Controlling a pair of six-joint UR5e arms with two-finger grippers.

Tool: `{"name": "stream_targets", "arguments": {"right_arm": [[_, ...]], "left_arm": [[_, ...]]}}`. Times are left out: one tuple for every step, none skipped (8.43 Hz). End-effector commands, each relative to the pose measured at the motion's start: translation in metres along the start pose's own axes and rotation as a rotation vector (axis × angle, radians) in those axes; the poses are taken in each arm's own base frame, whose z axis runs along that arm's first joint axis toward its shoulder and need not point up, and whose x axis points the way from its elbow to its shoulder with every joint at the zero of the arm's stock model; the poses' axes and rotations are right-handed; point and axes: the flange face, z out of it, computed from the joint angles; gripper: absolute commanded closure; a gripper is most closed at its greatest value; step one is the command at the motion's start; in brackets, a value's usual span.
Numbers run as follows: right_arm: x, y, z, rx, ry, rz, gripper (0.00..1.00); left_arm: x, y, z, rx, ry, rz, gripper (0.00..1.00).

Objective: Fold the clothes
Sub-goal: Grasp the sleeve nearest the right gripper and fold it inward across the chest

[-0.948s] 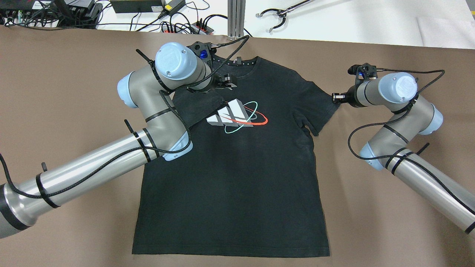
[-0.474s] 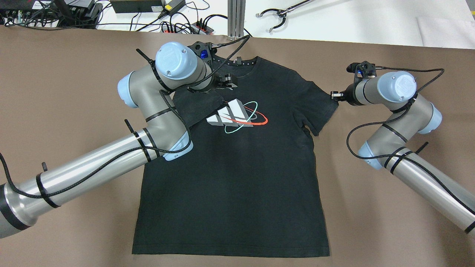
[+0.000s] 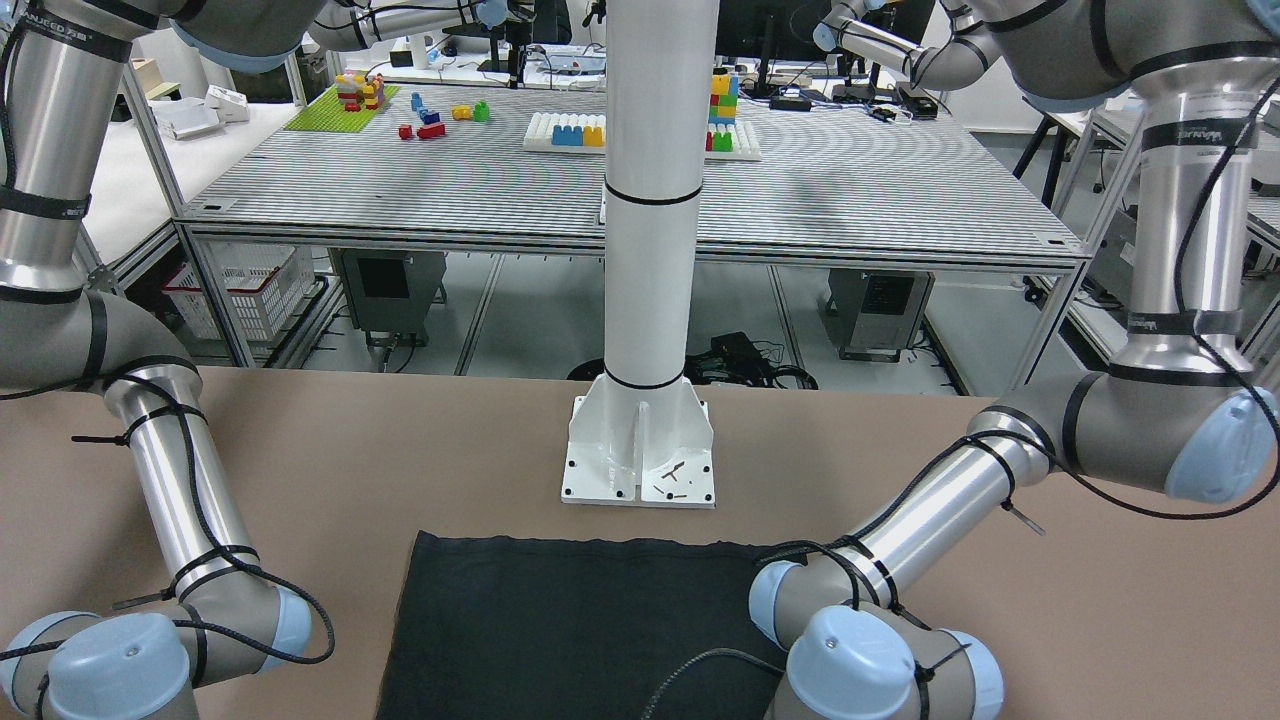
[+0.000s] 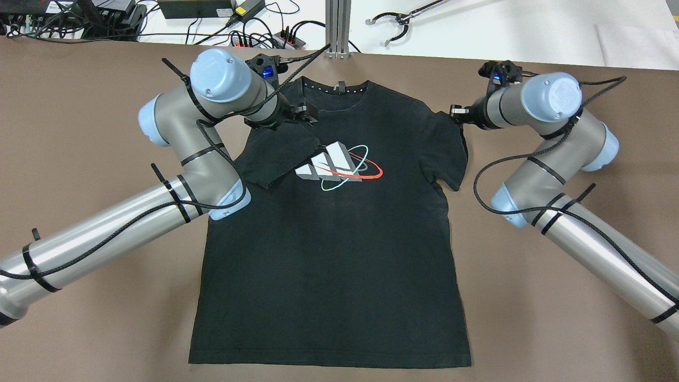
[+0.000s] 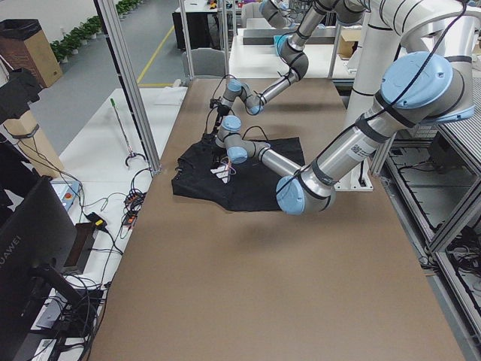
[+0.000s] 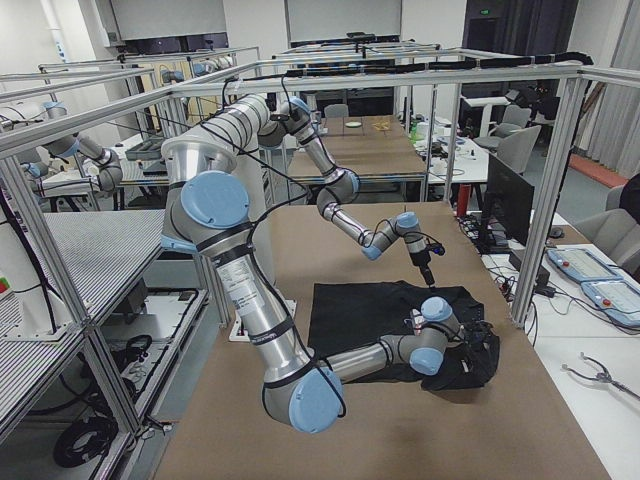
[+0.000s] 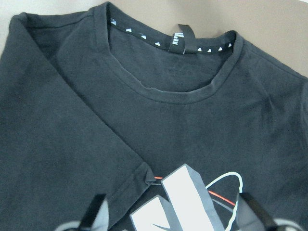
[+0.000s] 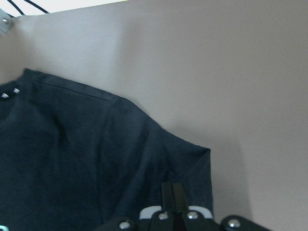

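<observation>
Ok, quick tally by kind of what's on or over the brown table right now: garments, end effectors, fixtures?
Garments: 1, the black T-shirt
End effectors: 2, the left end effector and the right end effector
Fixtures: 1, the white pillar
Total: 4

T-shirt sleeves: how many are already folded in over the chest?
1. The sleeve on the robot's left lies folded across the chest, reaching the logo. The other sleeve lies out sideways, its edge pinched by the right tool.
</observation>
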Motion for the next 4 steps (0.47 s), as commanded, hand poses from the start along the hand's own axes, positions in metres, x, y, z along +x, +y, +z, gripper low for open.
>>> {"name": "stream_targets", "arguments": {"right_arm": [[-0.138, -0.029, -0.040, -0.024, -0.010, 0.195, 1.00], [-0.202, -0.019, -0.040, -0.037, 0.030, 0.262, 1.00], [-0.244, 0.008, -0.026, 0.020, 0.058, 0.275, 1.00], [-0.264, 0.034, -0.007, 0.058, 0.086, 0.275, 1.00]], "left_arm": [[-0.069, -0.018, -0.002, -0.013, -0.027, 0.080, 0.05], [-0.078, -0.023, -0.005, -0.003, -0.024, 0.089, 0.06], [-0.079, -0.024, -0.005, -0.002, -0.025, 0.097, 0.06], [-0.080, -0.024, -0.004, -0.003, -0.026, 0.101, 0.06]]}}
